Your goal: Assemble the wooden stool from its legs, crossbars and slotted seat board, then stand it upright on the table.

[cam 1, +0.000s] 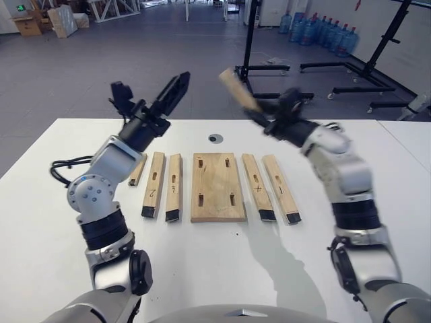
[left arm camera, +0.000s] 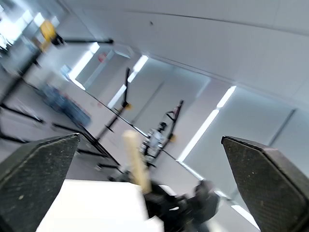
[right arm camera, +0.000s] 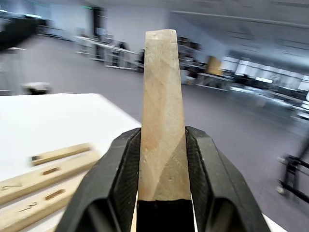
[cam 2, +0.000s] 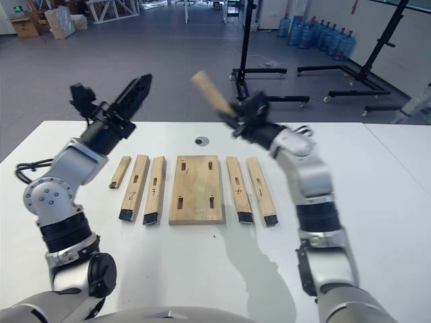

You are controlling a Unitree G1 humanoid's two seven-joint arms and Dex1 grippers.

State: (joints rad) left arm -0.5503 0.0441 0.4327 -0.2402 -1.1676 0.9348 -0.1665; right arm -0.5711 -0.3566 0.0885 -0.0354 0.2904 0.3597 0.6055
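1. With the right jaws clenched on a crossbar (right arm camera: pixel 163 116) near one end only, most of its length sticking out past the fingertips: likely to pivot or slide in the grasp under a quick swing or a knock.
2. Held high beyond the far side of the seat board (cam 1: pixel 217 186); on a slip, probably down onto the laid-out parts or off the far edge of the tabletop (cam 1: pixel 40 229).
3. Could also skew or jam at a slot, given the slanted hold and no second support.
4. On a low descent of either arm, risk of scattering the four legs (cam 1: pixel 156 183), lying flat two on each side of the seat board, and the second crossbar (cam 1: pixel 137 171) just beside the outer left leg.
5. With the left jaws released, spread wide and empty, aimed toward the held crossbar: possible clash in a hurried handover.
6. Right arm (cam 1: pixel 343 168): raised, elbow bent, forearm reaching forward and inward, crossbar slanting up toward the robot's left.
7. Left arm (cam 1: pixel 111 161): raised, forearm slanting forward and up toward the centre, well above the tabletop.
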